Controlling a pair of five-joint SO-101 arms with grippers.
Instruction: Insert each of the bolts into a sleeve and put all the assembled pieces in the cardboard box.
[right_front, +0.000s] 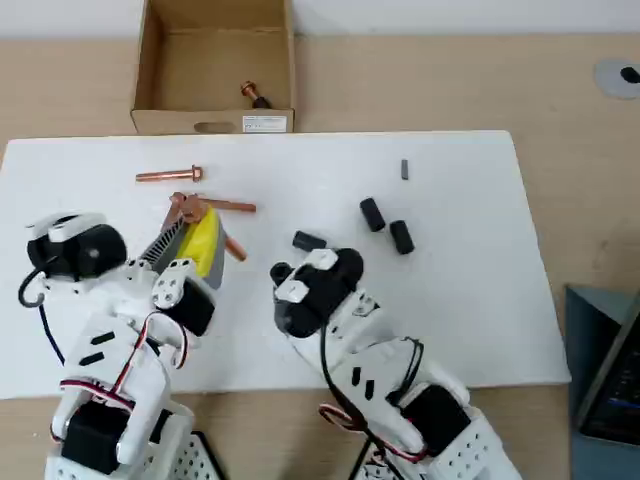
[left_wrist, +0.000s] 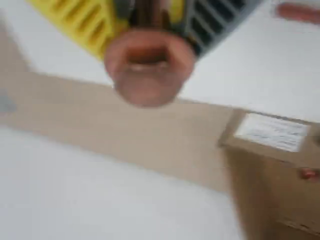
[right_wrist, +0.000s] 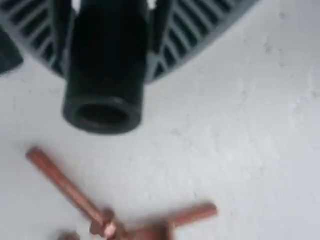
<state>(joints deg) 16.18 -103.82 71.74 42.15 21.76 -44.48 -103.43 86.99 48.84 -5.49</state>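
My left gripper (right_front: 190, 218), with one yellow and one grey finger, is shut on a copper bolt (left_wrist: 148, 65) whose head faces the left wrist camera. It hovers over a loose bolt (right_front: 228, 207) on the white mat (right_front: 450, 320), and another bolt (right_front: 168, 176) lies farther back. My right gripper (right_front: 283, 272) is shut on a black sleeve (right_wrist: 106, 75), open end outward, pointing toward the loose bolts (right_wrist: 62, 182). Three loose sleeves lie on the mat (right_front: 308, 241) (right_front: 372, 214) (right_front: 401, 237). The cardboard box (right_front: 150, 60) at the back holds one assembled piece (right_front: 253, 94).
A small grey pin (right_front: 404, 169) lies on the mat behind the sleeves. A laptop edge (right_front: 610, 370) shows at the right. A grey round fitting (right_front: 620, 75) sits in the wooden table at the far right. The box wall with its label (left_wrist: 272, 131) stands ahead of the left gripper.
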